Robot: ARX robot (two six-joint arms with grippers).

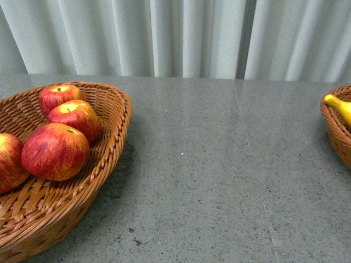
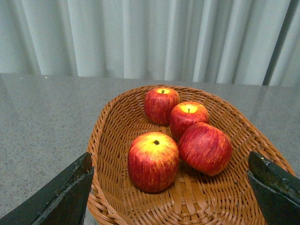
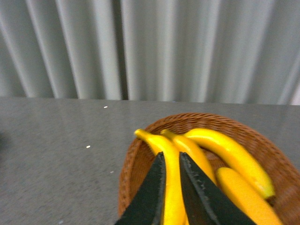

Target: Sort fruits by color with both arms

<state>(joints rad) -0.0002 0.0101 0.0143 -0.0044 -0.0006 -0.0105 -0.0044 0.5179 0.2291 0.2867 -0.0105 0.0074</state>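
Several red apples streaked yellow (image 1: pixel 55 151) lie in a wicker basket (image 1: pixel 112 137) at the left of the front view. In the left wrist view the same apples (image 2: pixel 153 161) lie in the basket (image 2: pixel 112 140). My left gripper (image 2: pixel 171 194) is open and empty above the basket's near end, its fingers (image 2: pixel 65 197) wide apart. My right gripper (image 3: pixel 171 159) is closing in front of a yellow banana (image 3: pixel 169 159) above a second wicker basket (image 3: pixel 136 159) that holds several bananas (image 3: pixel 234 154). One banana tip (image 1: pixel 337 105) shows at the front view's right edge. Neither arm shows in the front view.
A grey speckled table (image 1: pixel 208 164) spans between the two baskets. The right basket's rim (image 1: pixel 334 131) shows at the far right edge. A pale pleated curtain (image 1: pixel 181 38) hangs behind the table.
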